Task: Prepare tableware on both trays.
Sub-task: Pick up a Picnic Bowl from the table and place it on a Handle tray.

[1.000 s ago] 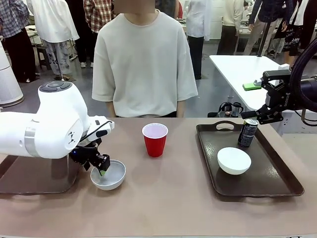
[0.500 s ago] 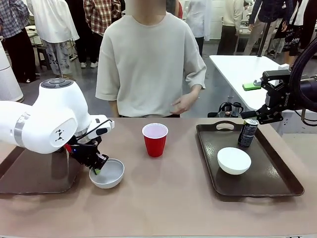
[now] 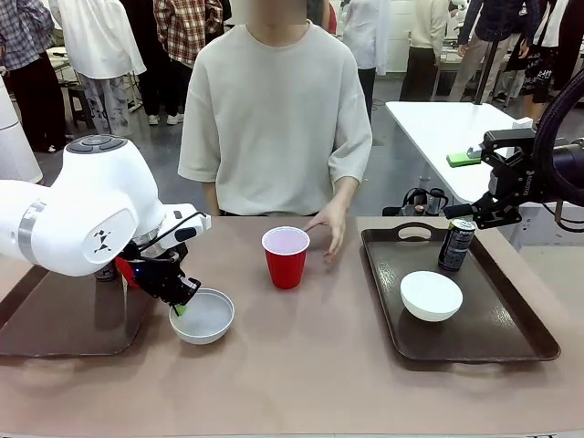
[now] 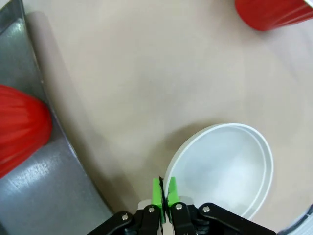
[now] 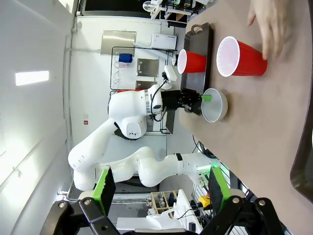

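Right dark brown glossy tray [image 3: 511,342]: small white round bowl [image 3: 431,296], slim dark can [image 3: 456,244] placed. Left end effector [image 4: 164,188] pinching second white bowl [image 3: 202,316] rim beside left tray [image 3: 55,319]; right end effector [image 5: 159,188] wide, empty. Middle red plastic cup [image 3: 286,256] unplaced on surface [image 3: 301,374].

The desk [image 3: 319,365] has a plain tan top. A dark brown tray [image 3: 55,319] lies at its left edge and a second tray [image 3: 493,342] lies on the right side. Between them, directly on the desk, a white bowl [image 3: 203,317] sits just beside the left tray, not touching its rim. A red cup [image 3: 286,256] stands upright farther back, near the middle.
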You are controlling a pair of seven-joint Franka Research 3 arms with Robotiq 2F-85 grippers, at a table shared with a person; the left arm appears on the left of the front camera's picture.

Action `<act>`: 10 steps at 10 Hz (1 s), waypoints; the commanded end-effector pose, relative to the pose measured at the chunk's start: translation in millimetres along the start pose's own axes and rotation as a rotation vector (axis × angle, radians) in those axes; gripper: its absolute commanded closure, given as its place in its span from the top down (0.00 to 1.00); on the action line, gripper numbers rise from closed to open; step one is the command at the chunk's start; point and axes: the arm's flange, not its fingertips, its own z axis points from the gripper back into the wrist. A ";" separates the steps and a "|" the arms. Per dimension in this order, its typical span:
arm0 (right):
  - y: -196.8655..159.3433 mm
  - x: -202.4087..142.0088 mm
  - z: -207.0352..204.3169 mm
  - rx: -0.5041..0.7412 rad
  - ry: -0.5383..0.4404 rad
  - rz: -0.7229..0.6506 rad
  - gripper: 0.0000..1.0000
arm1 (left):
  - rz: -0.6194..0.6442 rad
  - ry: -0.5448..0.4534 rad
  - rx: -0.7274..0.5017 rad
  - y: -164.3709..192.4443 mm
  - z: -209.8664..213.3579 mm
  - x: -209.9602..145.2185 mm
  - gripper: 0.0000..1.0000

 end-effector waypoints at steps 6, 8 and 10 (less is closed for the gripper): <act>-0.6 -0.7 2.1 -0.007 0.013 0.010 1.00 | 0.207 -0.246 0.011 87.1 138.5 -47.5 0.00; -0.6 -0.7 2.1 -0.007 0.013 0.010 1.00 | 0.252 -0.238 0.049 110.7 141.0 -52.7 0.00; -0.6 -0.7 2.1 -0.007 0.013 0.010 1.00 | 0.228 -0.260 -0.001 93.0 161.4 -24.2 0.00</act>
